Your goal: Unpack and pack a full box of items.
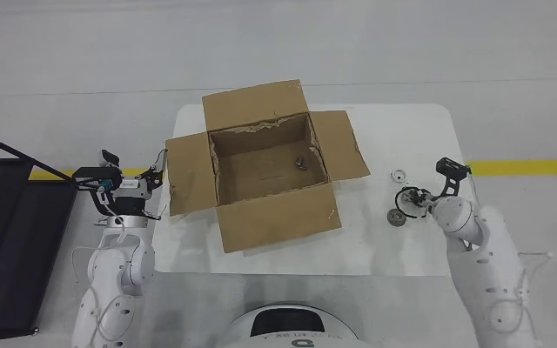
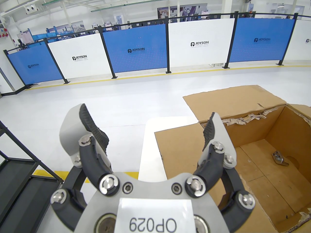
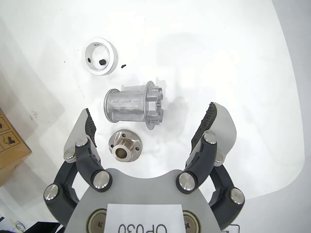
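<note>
Packing looks under way. The right gripper [image 3: 148,117] hangs wide open over a ring [image 3: 101,56], a drum [image 3: 134,106] and a hub [image 3: 124,149] on the table [image 1: 392,244]. The left gripper [image 2: 147,112] is open too, beside the box [image 1: 261,104]. One small part [image 2: 279,157] lies on the box floor. I think a part on the table comes next.

White table [image 1: 383,252] — open box [image 1: 261,104], ring [image 3: 109,67], cylinder [image 3: 126,107], flange [image 3: 126,138].

Matt cardboard box [image 1: 265,161], shiny metal parts [image 3: 134,106]
</note>
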Tool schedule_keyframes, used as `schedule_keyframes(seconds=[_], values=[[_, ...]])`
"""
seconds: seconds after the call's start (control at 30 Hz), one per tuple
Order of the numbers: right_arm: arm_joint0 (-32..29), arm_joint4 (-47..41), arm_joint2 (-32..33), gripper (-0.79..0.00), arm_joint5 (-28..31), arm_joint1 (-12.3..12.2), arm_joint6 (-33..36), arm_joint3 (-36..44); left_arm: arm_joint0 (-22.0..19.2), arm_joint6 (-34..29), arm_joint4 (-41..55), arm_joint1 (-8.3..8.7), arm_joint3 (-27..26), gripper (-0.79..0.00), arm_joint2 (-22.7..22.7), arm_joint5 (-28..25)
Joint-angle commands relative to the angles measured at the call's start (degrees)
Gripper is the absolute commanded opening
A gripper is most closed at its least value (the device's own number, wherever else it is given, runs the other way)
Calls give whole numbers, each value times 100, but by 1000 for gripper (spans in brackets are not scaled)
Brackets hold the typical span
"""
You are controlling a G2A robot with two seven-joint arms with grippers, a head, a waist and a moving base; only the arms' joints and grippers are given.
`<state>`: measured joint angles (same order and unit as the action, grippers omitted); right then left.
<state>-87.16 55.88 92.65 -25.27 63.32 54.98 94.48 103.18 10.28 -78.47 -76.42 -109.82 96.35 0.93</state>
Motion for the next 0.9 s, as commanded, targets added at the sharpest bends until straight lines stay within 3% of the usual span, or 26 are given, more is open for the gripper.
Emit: schedule_keyframes(seconds=[0.0, 0.23, 0.27, 0.3, 0.4, 0.5, 0.87], values=[[95, 78, -150, 0, -28, 13, 59, -84, 0, 0, 0, 0, 0, 0, 0, 0], [399, 321, -441, -3, -303, 63, -99, -456, 0, 0, 0, 0, 0, 0, 0, 0], [428, 347, -463, -154, -329, 68, -116, -503, 0, 0, 0, 0, 0, 0, 0, 0], [452, 358, -478, -372, -343, 72, -120, -547, 0, 0, 0, 0, 0, 0, 0, 0], [498, 397, -501, -529, -361, 80, -101, -636, 0, 0, 0, 0, 0, 0, 0, 0], [515, 403, -482, -763, -355, 83, -77, -663, 0, 0, 0, 0, 0, 0, 0, 0], [258, -117, -16, -785, -174, 68, 46, -170, 0, 0, 0, 0, 0, 0, 0, 0]])
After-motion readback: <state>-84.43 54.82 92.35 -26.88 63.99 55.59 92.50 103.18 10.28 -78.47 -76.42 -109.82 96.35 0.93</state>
